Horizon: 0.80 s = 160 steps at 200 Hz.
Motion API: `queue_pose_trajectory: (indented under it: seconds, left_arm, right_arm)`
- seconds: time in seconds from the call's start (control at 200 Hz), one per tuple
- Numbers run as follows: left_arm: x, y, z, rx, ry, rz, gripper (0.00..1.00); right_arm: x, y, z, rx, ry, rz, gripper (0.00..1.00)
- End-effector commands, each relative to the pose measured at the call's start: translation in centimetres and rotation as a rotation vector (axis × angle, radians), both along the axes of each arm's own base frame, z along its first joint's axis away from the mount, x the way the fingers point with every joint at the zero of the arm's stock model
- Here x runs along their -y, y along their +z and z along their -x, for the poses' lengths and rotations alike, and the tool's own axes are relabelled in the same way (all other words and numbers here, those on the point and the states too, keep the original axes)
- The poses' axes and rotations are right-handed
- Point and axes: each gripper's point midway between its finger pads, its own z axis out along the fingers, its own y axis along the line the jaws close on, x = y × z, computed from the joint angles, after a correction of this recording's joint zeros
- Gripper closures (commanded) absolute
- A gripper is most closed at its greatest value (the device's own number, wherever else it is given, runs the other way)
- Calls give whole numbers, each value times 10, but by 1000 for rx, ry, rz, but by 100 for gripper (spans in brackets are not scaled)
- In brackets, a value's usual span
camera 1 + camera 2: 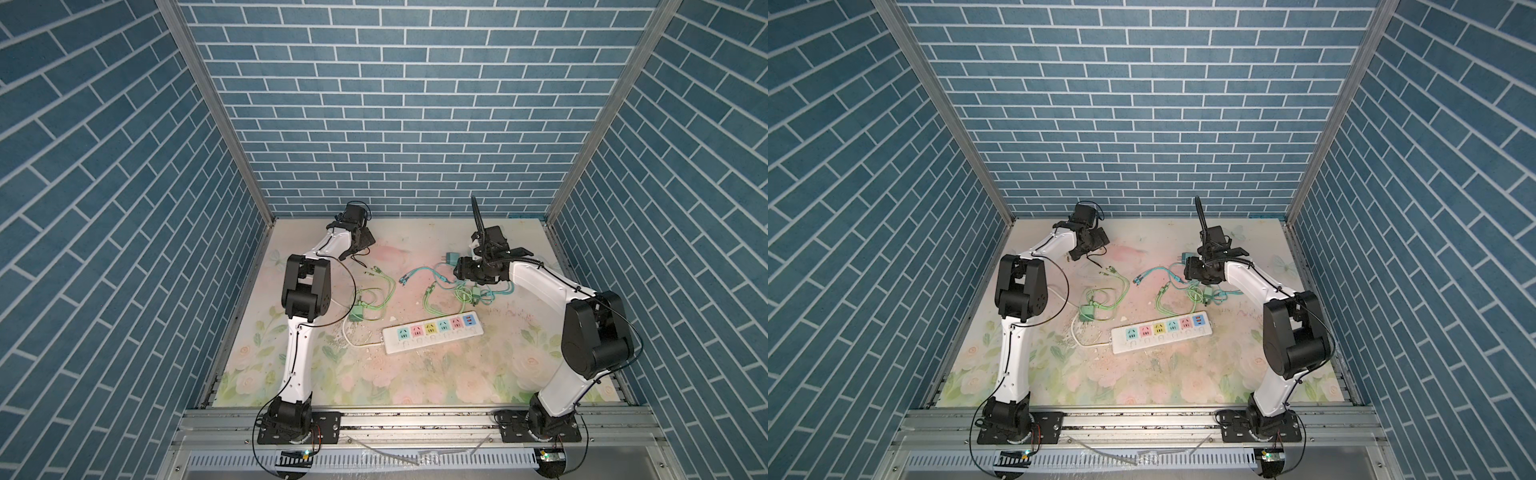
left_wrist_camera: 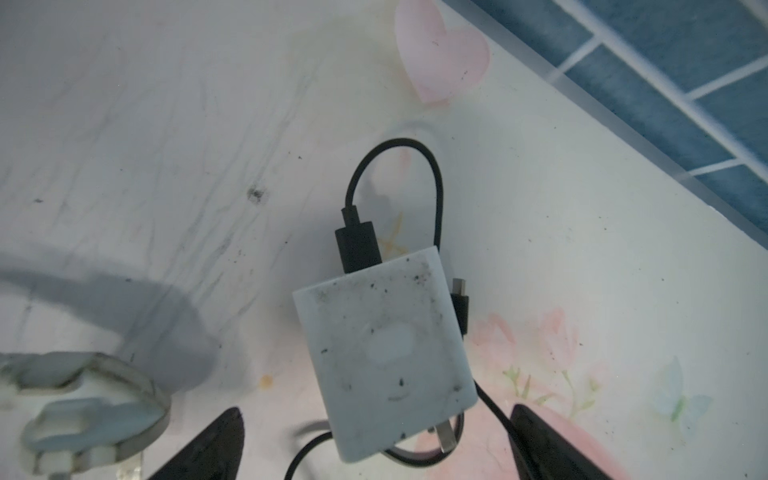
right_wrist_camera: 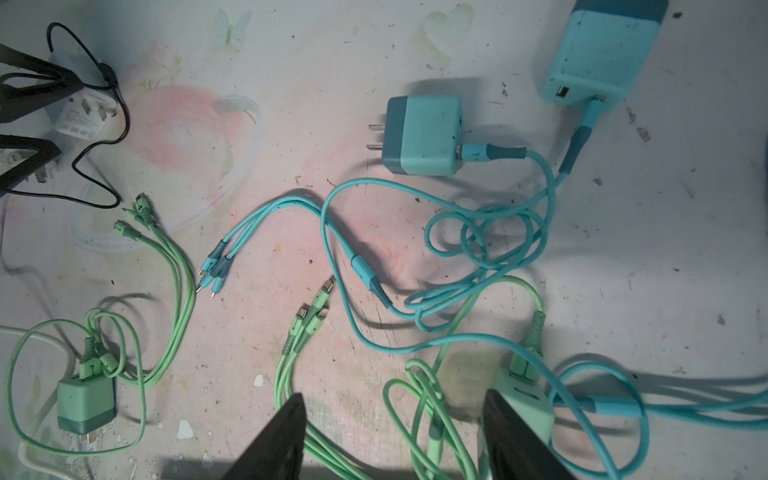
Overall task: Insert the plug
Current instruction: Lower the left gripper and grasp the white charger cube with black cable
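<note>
The white power strip [image 1: 432, 332] [image 1: 1160, 331] with coloured sockets lies mid-table, all sockets empty. My left gripper [image 2: 376, 428] [image 1: 365, 241] is open at the back left, its jaws straddling a scuffed white charger plug [image 2: 386, 353] that lies flat with a black cable [image 2: 395, 145] attached. My right gripper [image 3: 395, 399] [image 1: 461, 266] is open low over a tangle of green cables [image 3: 419, 390]. A pale green charger [image 3: 528, 399] lies below one of its fingers. A teal charger [image 3: 424, 135] [image 1: 450, 258] lies just beyond, prongs showing.
A second teal charger [image 3: 602, 54] and a green charger [image 3: 85, 401] [image 1: 356, 312] lie among looping teal cables [image 3: 490, 232] and green ones. A blurred pale object [image 2: 83, 395] sits beside the left gripper. The blue brick back wall [image 2: 685, 83] is close behind it.
</note>
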Motion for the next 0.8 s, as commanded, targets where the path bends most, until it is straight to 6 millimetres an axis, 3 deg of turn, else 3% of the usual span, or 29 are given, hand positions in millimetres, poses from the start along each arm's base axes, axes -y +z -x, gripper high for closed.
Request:
queue_pose_trajectory:
  seconds: [0.0,0.185,0.795]
  left_arm:
    - [-4,21,-3,50,51,13,0]
    - [11,34,-3,109,35,71,1]
    - [10,0,-19,41,74,18,0]
  right_arm:
    - [-8,11,-3,27,51,-13,33]
    - [-4,12,1,34,47,5,33]
    - [-2,16,1,45,42,8,33]
